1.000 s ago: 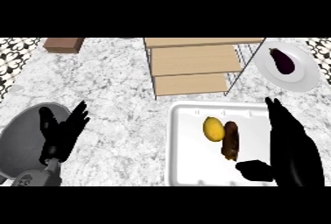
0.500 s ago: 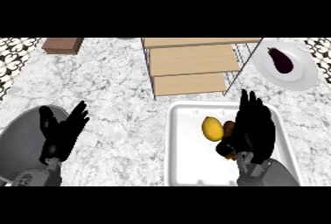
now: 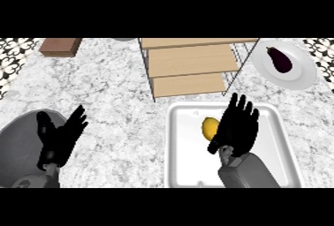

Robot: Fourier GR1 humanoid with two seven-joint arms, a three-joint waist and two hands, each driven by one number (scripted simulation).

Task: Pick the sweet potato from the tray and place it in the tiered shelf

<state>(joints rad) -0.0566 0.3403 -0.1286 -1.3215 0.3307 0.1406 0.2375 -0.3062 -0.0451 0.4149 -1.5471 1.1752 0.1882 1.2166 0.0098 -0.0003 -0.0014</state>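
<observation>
Both hands matte black w/ slim segmented fingers: left hand (image 3: pixel 60 137), right hand (image 3: pixel 237 127). Forearms smooth grey, rounded casing, darker at the wrists. No cables or screws visible.

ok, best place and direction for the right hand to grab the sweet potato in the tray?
Likely around its middle, from above. The right hand hovers open over the white tray, covering the sweet potato, so its pose can't be checked. The yellow fruit sits just left; close from the right side.

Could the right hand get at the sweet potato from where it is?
Probably yes. The right hand is spread over the tray right where the sweet potato lay, hiding it. Only a lemon sits beside it, leaving the way free.
</observation>
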